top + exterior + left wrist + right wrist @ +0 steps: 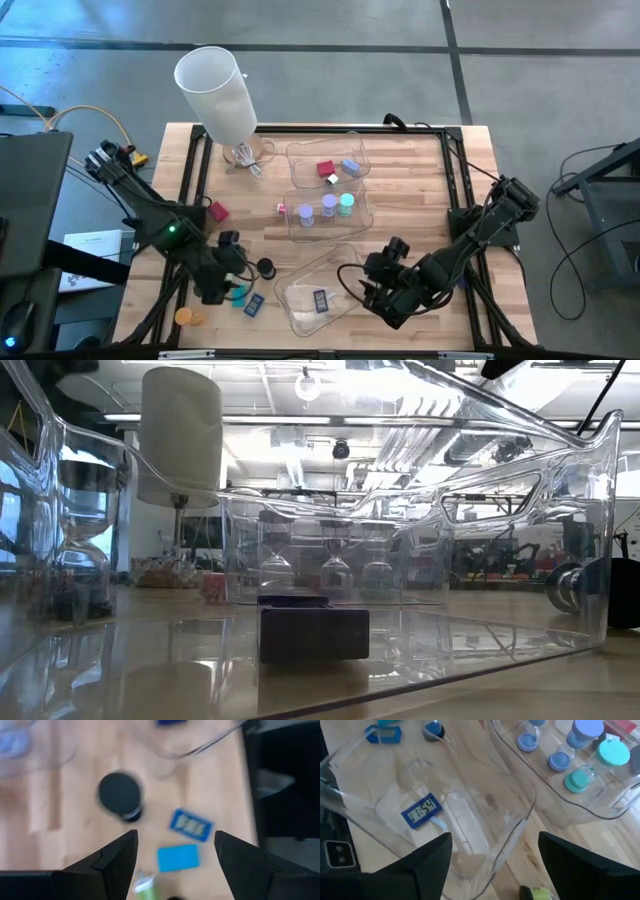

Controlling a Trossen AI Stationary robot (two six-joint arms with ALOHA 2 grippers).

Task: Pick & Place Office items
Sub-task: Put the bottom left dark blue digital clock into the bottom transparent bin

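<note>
I have both arms reaching in from the outer edges toward the near middle. My left hand hangs well above the table, its fingers spread with nothing between them. My right hand is likewise well above the table — fingers apart, empty.

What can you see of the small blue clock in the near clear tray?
The small blue clock is a flat rectangular piece with a blue frame and a pale display showing dark digits. It lies flat, face up, on the floor of the nearest clear tray, skewed to the tray's walls, alone in that tray. In the high view it sits near the tray's middle. Nothing grips it; the right pincer hovers open above the tray's rim.
</note>
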